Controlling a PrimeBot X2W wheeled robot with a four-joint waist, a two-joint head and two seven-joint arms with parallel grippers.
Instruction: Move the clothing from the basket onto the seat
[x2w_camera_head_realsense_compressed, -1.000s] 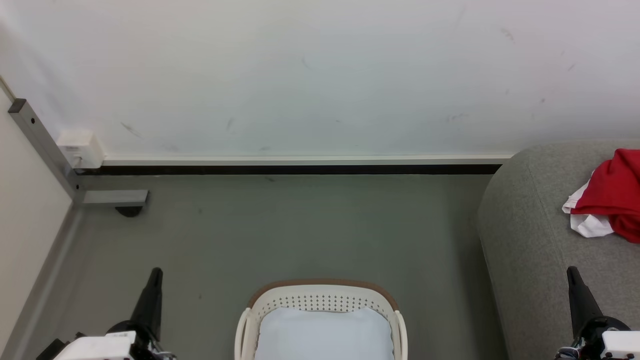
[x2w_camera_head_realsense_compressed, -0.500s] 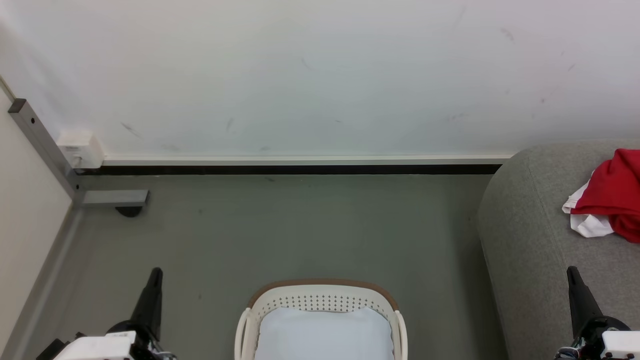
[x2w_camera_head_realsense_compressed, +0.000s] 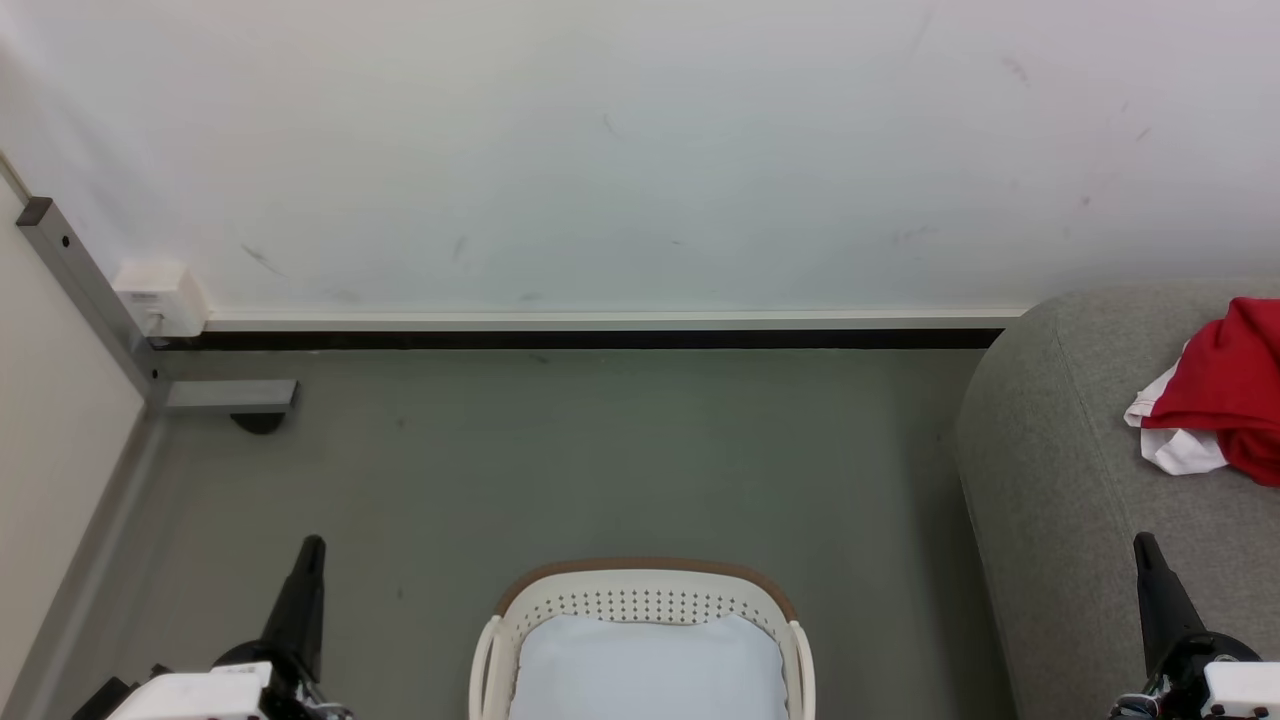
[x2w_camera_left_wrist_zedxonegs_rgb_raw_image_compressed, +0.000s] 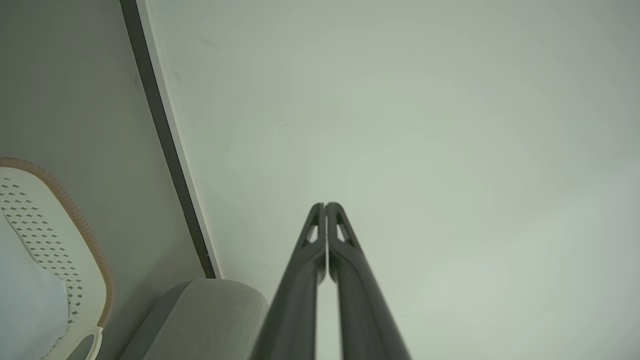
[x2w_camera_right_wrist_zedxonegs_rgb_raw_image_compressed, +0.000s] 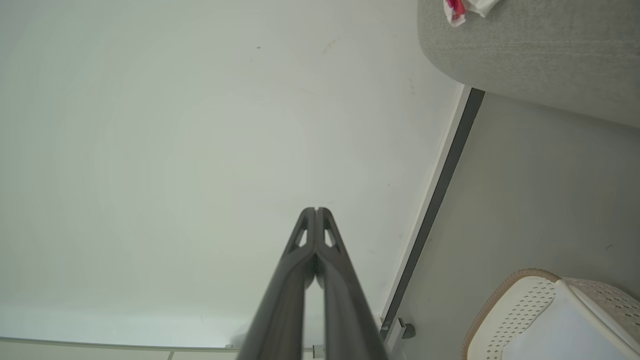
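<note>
The red clothing (x2w_camera_head_realsense_compressed: 1225, 390) with white trim lies bunched on the light grey seat (x2w_camera_head_realsense_compressed: 1070, 470) at the right edge of the head view; a corner of the clothing (x2w_camera_right_wrist_zedxonegs_rgb_raw_image_compressed: 457, 7) also shows on the seat (x2w_camera_right_wrist_zedxonegs_rgb_raw_image_compressed: 530, 50) in the right wrist view. The white basket (x2w_camera_head_realsense_compressed: 645, 600) with its brown rim stands on the floor at bottom centre, holding a pale liner (x2w_camera_head_realsense_compressed: 648, 670) and no red fabric. My left gripper (x2w_camera_head_realsense_compressed: 312, 548) is shut at lower left, left of the basket. My right gripper (x2w_camera_head_realsense_compressed: 1143, 545) is shut at lower right over the seat's front part. Both hold nothing.
A white wall with a dark skirting strip (x2w_camera_head_realsense_compressed: 580, 340) runs behind the grey floor (x2w_camera_head_realsense_compressed: 600, 460). A grey metal post with a foot plate (x2w_camera_head_realsense_compressed: 225, 395) and a small white box (x2w_camera_head_realsense_compressed: 160, 297) stand at the far left corner.
</note>
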